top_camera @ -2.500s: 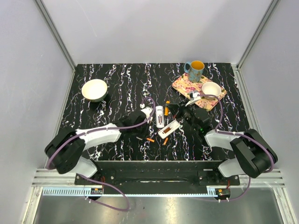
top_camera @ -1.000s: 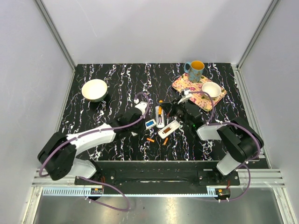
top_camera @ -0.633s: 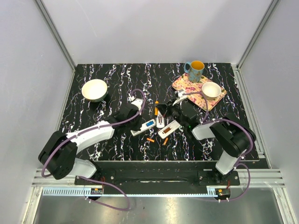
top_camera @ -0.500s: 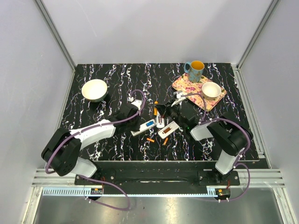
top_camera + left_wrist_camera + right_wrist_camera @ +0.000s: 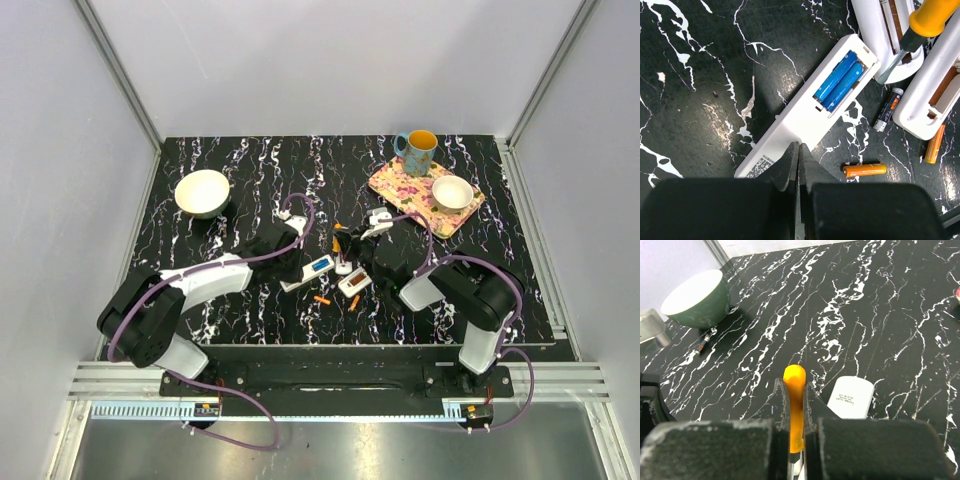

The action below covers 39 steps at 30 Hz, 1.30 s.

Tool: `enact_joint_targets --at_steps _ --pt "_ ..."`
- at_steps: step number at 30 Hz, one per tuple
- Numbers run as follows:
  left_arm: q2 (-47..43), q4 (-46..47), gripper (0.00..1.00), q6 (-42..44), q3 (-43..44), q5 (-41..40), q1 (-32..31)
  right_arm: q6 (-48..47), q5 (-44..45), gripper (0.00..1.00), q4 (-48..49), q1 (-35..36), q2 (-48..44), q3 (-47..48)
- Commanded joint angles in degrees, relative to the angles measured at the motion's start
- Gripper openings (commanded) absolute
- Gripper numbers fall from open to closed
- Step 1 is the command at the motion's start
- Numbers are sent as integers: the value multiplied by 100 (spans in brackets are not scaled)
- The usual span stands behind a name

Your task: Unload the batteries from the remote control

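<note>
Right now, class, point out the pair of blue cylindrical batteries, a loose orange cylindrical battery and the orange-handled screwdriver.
Pair of blue cylindrical batteries (image 5: 834,76): left wrist view, middle of the upper one.
Loose orange cylindrical battery (image 5: 865,170): left wrist view, mid-body.
Orange-handled screwdriver (image 5: 794,376): right wrist view, handle's rounded end.

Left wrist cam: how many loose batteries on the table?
3. Orange battery at lower centre; second orange battery at the right edge, beside the right remote; dark battery between that and the blue-loaded remote. More may lie out of view.

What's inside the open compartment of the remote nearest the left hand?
Two blue batteries lie side by side in the remote. Whatever sits beneath them is covered.
</note>
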Motion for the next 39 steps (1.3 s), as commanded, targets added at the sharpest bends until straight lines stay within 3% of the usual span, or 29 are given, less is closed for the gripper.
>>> enact_joint_targets --at_steps 1,4,5,8,12,18,21,25,26,28,29,31,32,34,35,36,39 --pt "-457 169 6 20 24 138 32 -55 319 0 1508 64 -337 -138" --pt "-975 345 32 134 111 312 32 112 188 0 1490 64 -662 -252" --pt "-1100 433 50 169 120 435 23 174 135 0 1438 64 -828 -279" --pt "-1364 863 72 266 217 1138 32 499 -59 0 1254 73 -1188 -367" --pt "-1233 1259 79 275 410 1851 32 886 -200 0 1139 64 -1646 -481" --pt "-688 1646 79 153 665 2457 23 1299 -314 0 779 73 -2393 -675" --pt "-495 2024 71 3 683 2730 14 1484 -393 0 541 64 -2640 -727" --pt "-415 2209 22 -67 753 2766 5 1712 -577 0 278 64 -2824 -780" --pt "-441 2200 1 -76 762 2748 5 1747 -639 0 16 64 -2912 -780" --pt "-529 2061 0 -59 806 2713 5 1730 -875 0 -511 64 -3035 -632" --pt "-564 1947 0 -15 832 2661 5 1713 -938 0 -1245 64 -3236 -561" --pt "-661 1718 0 99 859 2625 5 1625 -1087 6 -1926 64 -3439 -403" --pt "-696 1630 0 126 867 2590 5 1555 -1122 21 -2390 64 -3657 -394" --pt "-801 1419 0 257 833 2590 5 1302 -1323 37 -2771 29 -3904 -359" --pt "-845 1348 0 284 806 2590 5 1221 -1394 46 -3399 3 -4149 -271" --pt "-898 1261 0 371 780 2581 -3 1160 -1447 68 -3727 -24 -4256 -70" --pt "-1109 1049 0 547 701 2704 5 1027 -1930 87 -4319 -322 -4564 72"
